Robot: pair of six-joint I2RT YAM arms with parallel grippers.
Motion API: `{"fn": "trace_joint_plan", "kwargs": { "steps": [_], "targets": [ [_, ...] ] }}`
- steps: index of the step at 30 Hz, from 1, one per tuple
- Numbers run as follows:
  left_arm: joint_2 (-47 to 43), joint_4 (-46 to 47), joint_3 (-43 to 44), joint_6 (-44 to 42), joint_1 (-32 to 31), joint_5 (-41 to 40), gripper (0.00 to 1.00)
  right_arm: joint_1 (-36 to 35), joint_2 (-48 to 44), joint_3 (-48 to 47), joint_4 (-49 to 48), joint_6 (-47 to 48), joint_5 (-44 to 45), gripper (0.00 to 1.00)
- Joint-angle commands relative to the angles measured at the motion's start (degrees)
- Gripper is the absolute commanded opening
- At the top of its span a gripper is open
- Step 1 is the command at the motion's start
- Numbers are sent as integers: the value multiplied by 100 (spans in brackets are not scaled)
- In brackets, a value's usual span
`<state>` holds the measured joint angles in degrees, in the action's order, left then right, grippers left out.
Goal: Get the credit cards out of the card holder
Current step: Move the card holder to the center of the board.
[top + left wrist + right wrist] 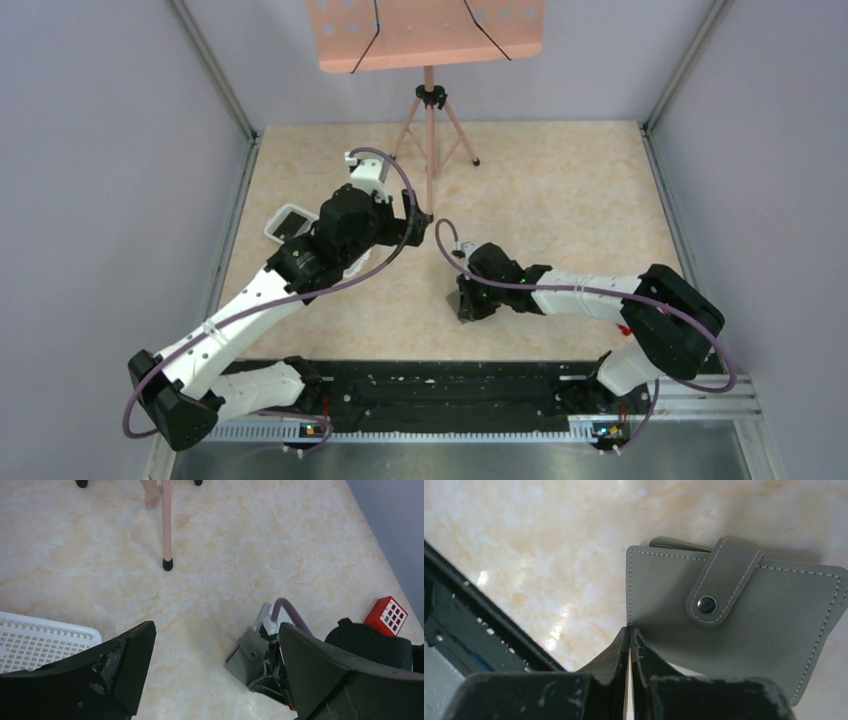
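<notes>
Card holder [749, 630] lies snapped closed mid-frame, right gripper [630, 630] pressed together at its edge, left gripper [215, 630] spread wide.

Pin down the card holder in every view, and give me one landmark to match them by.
Top external: card holder lower centre, under the tip of the right arm.
Left wrist: bottom edge, right of centre, beside that arm.
Right wrist: fills the right half, snap strap fastened.
Shared landmark: the shut right hand, at the holder's edge in each view.
</notes>
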<state>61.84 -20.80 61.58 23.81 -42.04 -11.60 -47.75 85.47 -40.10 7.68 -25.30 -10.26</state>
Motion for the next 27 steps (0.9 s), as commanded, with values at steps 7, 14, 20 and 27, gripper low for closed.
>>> {"fn": "trace_joint_plan", "kwargs": {
  "steps": [7, 14, 20, 27],
  "targets": [
    [-820, -398, -511, 685, 3, -17, 97, -400, -943, 213, -40, -200, 250, 31],
    [-1262, -721, -1386, 917, -18, 1527, 93, -399, -2346, 267, 390, -200, 647, 58],
    [-1503, -18, -2206, 1497, -255, 1684, 90, -395, -3141, 686, 409, -539, 1861, 59],
    [-907, 914, -2462, 1944, -419, 1467, 87, -339, -3623, 952, 410, -576, 2541, 61]
  ]
}}
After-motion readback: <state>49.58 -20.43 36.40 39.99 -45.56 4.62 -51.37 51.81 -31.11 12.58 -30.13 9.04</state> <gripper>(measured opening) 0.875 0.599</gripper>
